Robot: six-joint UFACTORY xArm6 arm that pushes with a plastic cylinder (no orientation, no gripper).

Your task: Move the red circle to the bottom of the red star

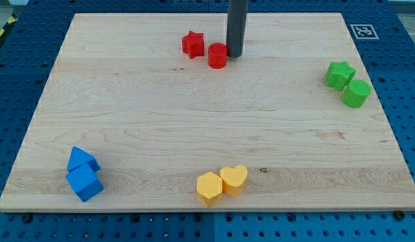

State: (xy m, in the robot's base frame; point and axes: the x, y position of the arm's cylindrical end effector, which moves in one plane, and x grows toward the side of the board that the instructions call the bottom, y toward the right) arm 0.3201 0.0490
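Red circle [217,56] lay just right of and below the red star [193,44]; my tip [234,55], a jawless rod, touched the circle's right side; green blocks [348,85] stood close together

tool tip [234,55] touching red circle [217,56], red star [192,44] left

Straight dark grey rod, my tip [234,55] blunt.

My tip [234,55] sits at the lower end of the straight dark rod, which stands upright, entering from the view's top edge.
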